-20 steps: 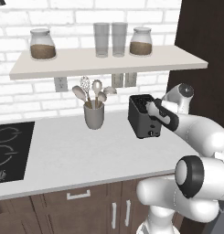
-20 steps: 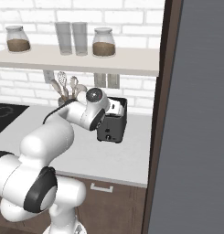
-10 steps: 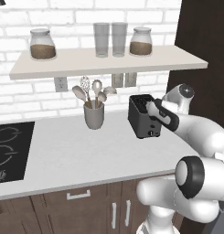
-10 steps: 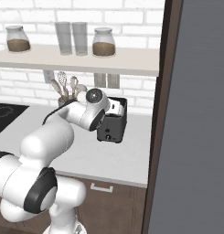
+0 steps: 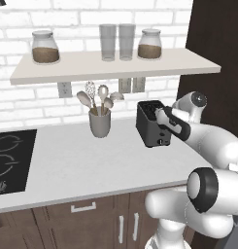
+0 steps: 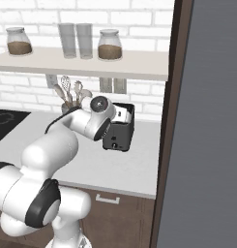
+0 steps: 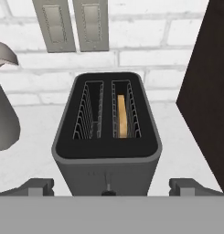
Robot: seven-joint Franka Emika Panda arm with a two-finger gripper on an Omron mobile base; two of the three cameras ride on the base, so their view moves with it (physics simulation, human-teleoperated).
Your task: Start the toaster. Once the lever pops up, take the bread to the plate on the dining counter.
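White kitchen worktop [image 5: 86, 165] under a white brick wall, dark wood cabinets below, tall dark panel at the right. Nearest, the gripper [image 7: 109, 186] sits low at the front face of the toaster [image 7: 106, 132], fingertips [image 7: 40, 186] spread wide to either side of it, jaws fully apart and clamped on nothing. In the hand view the toaster's two slots face up; the bread [image 7: 123, 116] stands on edge down in the right-hand slot, the left-hand slot bare. In the left base view the hand is at the toaster's front right, close against it; whether it touches, cannot tell. Left of the toaster, apart from it, a grey cup of utensils [image 5: 99, 113]. Black hob [image 5: 8, 160] at the far left. Behind, two wall switches, and one socket further left. Above, a shelf [image 5: 115, 65] with two jars [image 5: 44, 47] and two glasses [image 5: 116, 42].
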